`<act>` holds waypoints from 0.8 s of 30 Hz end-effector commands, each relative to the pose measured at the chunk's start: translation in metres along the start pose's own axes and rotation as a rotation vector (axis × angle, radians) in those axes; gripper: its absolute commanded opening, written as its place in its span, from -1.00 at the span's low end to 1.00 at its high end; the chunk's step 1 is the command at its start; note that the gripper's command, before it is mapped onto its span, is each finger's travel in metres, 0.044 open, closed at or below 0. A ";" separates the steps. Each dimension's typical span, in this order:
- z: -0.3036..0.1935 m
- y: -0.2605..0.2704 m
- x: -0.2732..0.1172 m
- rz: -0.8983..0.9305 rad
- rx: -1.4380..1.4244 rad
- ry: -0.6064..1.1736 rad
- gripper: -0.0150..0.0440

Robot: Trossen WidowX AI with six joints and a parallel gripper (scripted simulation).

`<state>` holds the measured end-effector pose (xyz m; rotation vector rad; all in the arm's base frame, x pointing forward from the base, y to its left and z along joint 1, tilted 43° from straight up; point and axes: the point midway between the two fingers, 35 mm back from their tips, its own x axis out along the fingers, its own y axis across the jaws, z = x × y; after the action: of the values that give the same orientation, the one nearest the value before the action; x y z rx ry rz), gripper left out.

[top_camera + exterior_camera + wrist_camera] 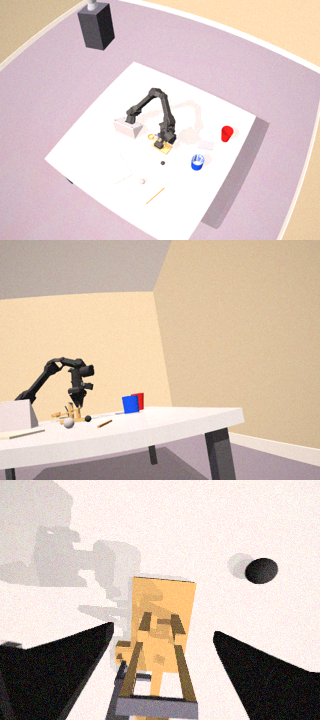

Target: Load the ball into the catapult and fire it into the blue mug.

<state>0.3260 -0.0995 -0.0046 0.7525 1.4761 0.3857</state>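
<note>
Flat pale slab (121, 170) (27, 434): this was lying on the bench (90, 129) (186, 418), pretty hard to make out from above.
Pale block (125, 129) (15, 415): sat near the slab, with the black arm (166, 108) (40, 380) rising by it and bending over toward the catapult.
Pale ball (141, 181) (69, 423): on the bench, out of the catapult. Couldn't tell you if this or the black one was the ball for the shot.
Orange stick (155, 195) (104, 423): lay flat near the pale ball, at a slant.
Catapult (166, 148) (82, 419) (165, 592): wooden, base flat on the bench, throwing arm sloping down to its cup on the pale block's side.
Pincer (162, 142) (79, 406) (164, 631): pointed down over the catapult, spread wide open with nothing gripped. Wrist view had a finger either side of the frame.
Black ball (162, 163) (88, 418) (262, 570): also on the bench, just beside the catapult and apart from it.
Blue mug (196, 166) (130, 404): stood upright, well apart from the catapult.
Thin pale pad (206, 145) (119, 413): flat, near both cups.
Red cup (225, 136) (141, 401): upright, partly behind the mug in the exterior view.
</note>
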 end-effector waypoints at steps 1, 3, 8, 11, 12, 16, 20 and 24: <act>-0.002 0.001 0.009 0.007 0.006 0.009 1.00; -0.002 0.001 0.013 0.007 0.006 0.009 1.00; -0.002 0.001 0.021 0.007 0.005 0.009 1.00; -0.002 0.001 0.026 0.008 0.005 0.009 1.00; -0.002 0.001 0.027 0.008 0.005 0.009 1.00; -0.002 0.001 0.034 0.008 0.005 0.009 1.00; -0.003 0.001 0.040 0.009 0.005 0.010 1.00; -0.003 0.002 0.044 0.009 0.005 0.010 1.00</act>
<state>0.3292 -0.0732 -0.0319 0.7526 1.4748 0.3893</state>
